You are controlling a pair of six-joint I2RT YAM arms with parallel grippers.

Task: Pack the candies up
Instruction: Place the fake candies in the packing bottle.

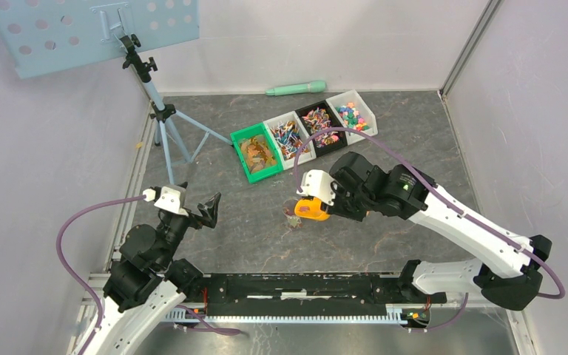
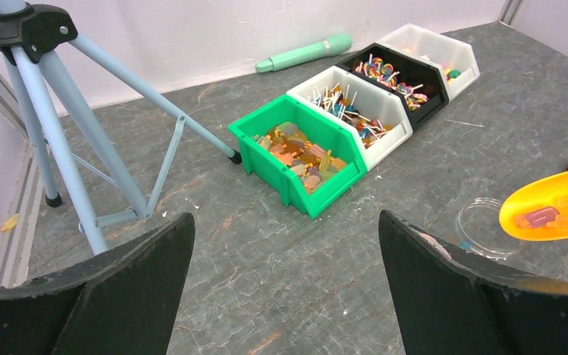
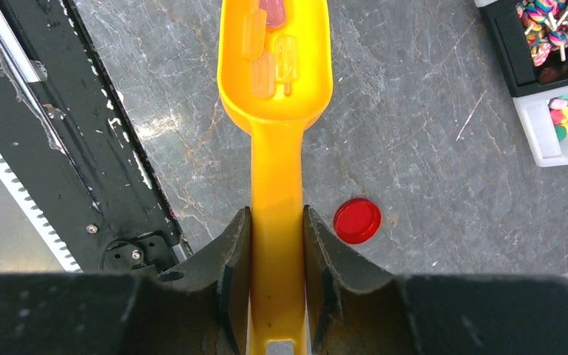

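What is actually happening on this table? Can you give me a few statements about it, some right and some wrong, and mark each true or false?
1. The right gripper is shut on the handle of the yellow scoop. True.
2. The scoop is empty. False: a few candies lie in its bowl.
3. The left gripper holds a candy. False: its jaws are wide apart with nothing between them.
4. The green bin has candies in it. True.
5. The red lid sits inside the black bin. False: it lies flat on the table, beside the scoop's handle.
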